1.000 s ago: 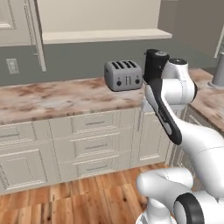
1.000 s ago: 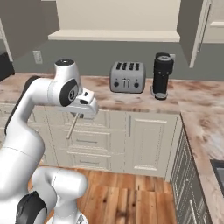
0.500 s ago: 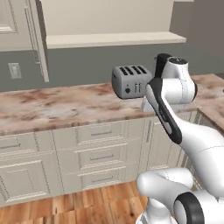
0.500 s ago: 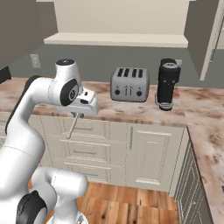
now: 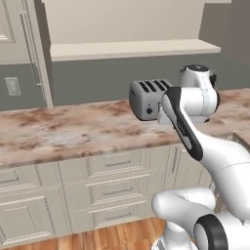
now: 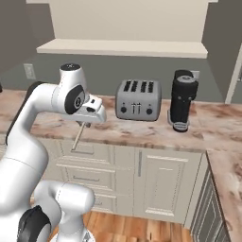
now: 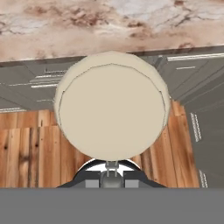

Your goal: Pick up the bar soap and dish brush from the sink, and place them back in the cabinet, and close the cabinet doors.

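One dish brush [image 6: 79,136] is in play, and it hangs from the gripper [image 6: 85,122] out in front of the counter's front edge, thin pale handle slanting down past the drawer fronts in the right base view. The hand view looks straight down onto its round cream head [image 7: 112,106], which sits big and centred over the wood floor [image 7: 30,148], with the counter's front edge [image 7: 109,26] running across the top. The jaws are pinching the brush, and the fingertips themselves show just below that head, on either side of the handle. One four-slot silver toaster [image 6: 137,99] stands toward the back of the marbled counter [image 6: 142,130]; count four slots on top and a row of small dark knobs on its face. One black coffee maker [image 6: 183,100] stands just beside it, nearer the counter's inside corner, and that is something the right base view gives us clearly, while in the left base view the arm's upper joint covers that spot and the toaster [image 5: 149,98] is partly hidden behind the arm. The left base view offers its own extras: one open cabinet door [image 5: 19,49] with one long vertical silver bar handle [image 5: 25,44] at the left edge, and one wall outlet [image 5: 12,86] below it. Both base views show one cream shelf [image 6: 123,47] above the counter, and drawer fronts [image 5: 105,188] below.
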{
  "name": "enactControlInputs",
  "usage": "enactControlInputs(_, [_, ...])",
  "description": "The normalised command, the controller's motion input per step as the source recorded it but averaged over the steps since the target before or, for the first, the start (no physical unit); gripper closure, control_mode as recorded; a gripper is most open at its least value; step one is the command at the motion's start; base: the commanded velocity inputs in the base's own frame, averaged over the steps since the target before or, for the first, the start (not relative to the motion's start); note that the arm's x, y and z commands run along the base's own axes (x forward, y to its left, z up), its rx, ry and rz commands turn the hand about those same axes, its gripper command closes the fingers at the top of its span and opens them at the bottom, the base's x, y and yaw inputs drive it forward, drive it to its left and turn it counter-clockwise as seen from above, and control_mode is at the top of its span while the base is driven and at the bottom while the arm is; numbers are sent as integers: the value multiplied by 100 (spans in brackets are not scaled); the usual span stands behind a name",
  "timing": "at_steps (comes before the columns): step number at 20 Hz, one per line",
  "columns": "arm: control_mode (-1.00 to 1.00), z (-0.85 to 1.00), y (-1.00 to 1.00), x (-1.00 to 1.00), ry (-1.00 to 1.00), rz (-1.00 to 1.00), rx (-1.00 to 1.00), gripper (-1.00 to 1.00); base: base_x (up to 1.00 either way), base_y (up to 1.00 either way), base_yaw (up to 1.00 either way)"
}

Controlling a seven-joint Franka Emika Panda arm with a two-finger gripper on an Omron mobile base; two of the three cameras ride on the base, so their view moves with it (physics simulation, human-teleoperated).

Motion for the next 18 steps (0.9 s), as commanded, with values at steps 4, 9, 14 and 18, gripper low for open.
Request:
enactControlInputs(4, [100,0,0,0,0,0,0,100,51,-2,0])
enactControlInputs(9, [100,0,0,0,0,0,0,100,46,0,0])
enactControlInputs(14, [100,0,0,0,0,0,0,100,43,-1,0])
enactControlInputs(18, [100,0,0,0,0,0,0,100,36,0,0])
